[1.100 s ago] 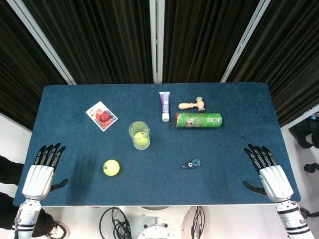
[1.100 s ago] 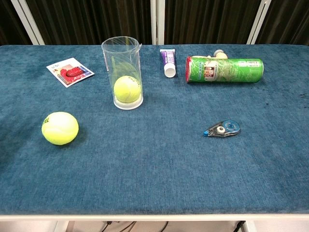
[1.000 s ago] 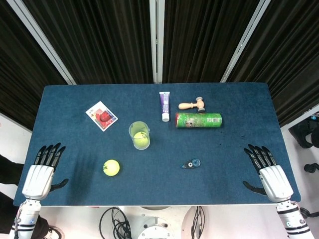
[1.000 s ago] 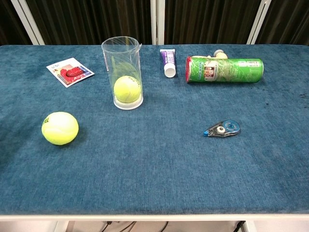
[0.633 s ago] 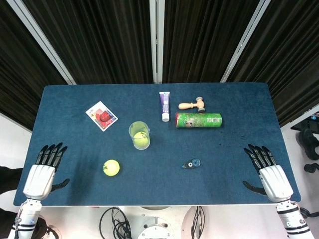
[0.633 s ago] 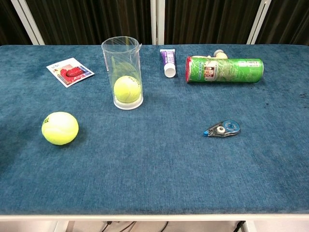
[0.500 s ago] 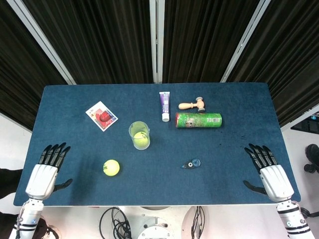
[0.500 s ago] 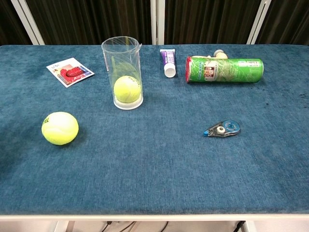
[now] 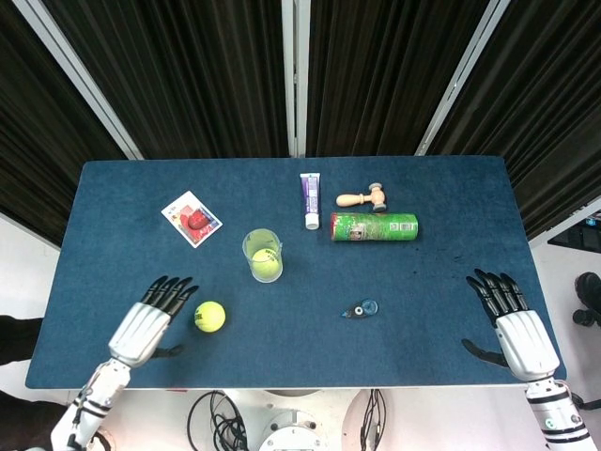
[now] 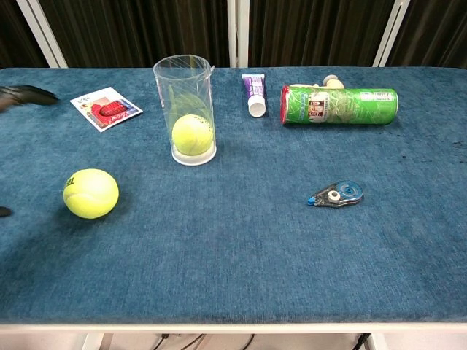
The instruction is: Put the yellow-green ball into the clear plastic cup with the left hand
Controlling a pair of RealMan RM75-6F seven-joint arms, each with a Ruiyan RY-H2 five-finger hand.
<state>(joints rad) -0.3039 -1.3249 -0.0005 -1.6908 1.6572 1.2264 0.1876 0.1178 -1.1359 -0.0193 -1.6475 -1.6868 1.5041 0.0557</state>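
A yellow-green ball [image 9: 209, 317] [image 10: 90, 193] lies loose on the blue table, front left. The clear plastic cup [image 9: 262, 254] [image 10: 186, 109] stands upright behind it and holds another yellow-green ball [image 10: 193, 135]. My left hand [image 9: 147, 322] hovers open just left of the loose ball, fingers spread, not touching it; in the chest view only its dark fingertips [image 10: 25, 95] show at the left edge. My right hand [image 9: 515, 328] hovers open at the table's front right corner, far from both.
A red-printed card [image 9: 192, 219] lies back left. A purple tube [image 9: 309, 199], a wooden mallet [image 9: 362, 198] and a green canister on its side [image 9: 374, 226] lie behind the cup to the right. A small blue tape dispenser [image 9: 360, 308] lies mid-front.
My left hand has swung right and inward from the table's left edge to just beside the loose ball. The ball, the cup and my right hand have stayed put.
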